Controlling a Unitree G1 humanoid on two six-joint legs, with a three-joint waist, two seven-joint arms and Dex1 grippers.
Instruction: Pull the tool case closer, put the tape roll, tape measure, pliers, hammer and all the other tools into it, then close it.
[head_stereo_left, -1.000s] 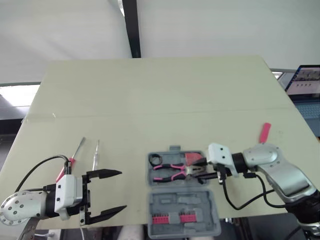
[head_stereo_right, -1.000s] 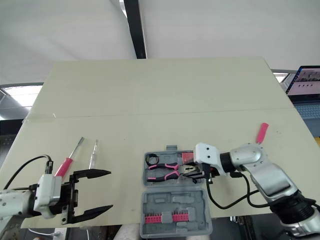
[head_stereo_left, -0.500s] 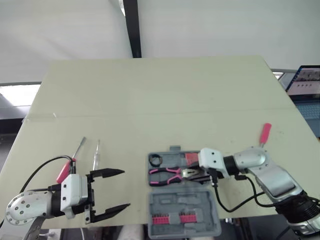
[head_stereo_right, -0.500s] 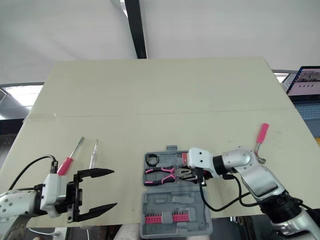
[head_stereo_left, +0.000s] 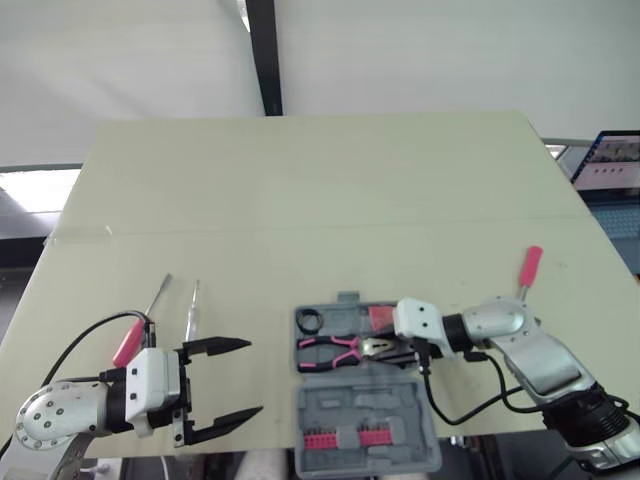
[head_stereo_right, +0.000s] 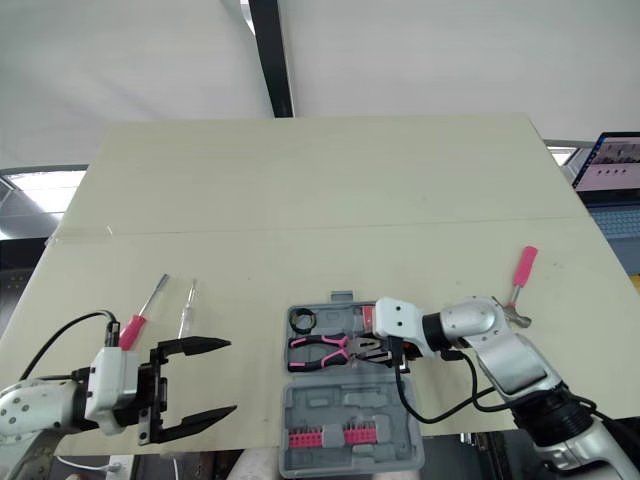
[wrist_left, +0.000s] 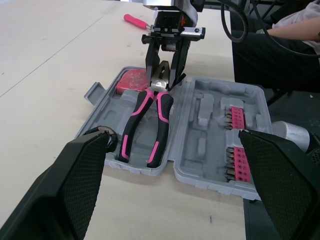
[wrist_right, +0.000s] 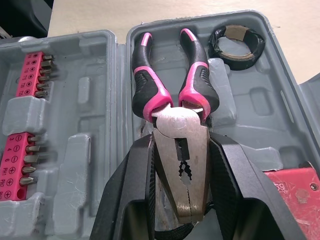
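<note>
Right gripper (head_stereo_left: 405, 347) has come down slightly over the open tool case (head_stereo_left: 365, 440), bringing the pliers (head_stereo_left: 335, 350) along. Left gripper (head_stereo_left: 247, 378) barely shifted: spread wide, empty, near the table (head_stereo_left: 300, 180) edge. Right fingers clamp the pliers' steel head, and the pink handles lie in the case's far half beside the tape roll (wrist_right: 236, 42). Pliers look rigid and heavyish with a slick bare head; rubber handles are likely the surer hold. Hammer (head_stereo_left: 528, 268) and screwdrivers (head_stereo_left: 135, 330) lie outside.

Likely a robot lab: 1 bare pale bench (head_stereo_left: 300, 180) before a white backdrop (head_stereo_left: 420, 50), a black post (head_stereo_left: 262, 50), a lit screen (head_stereo_left: 610, 160) far right.
</note>
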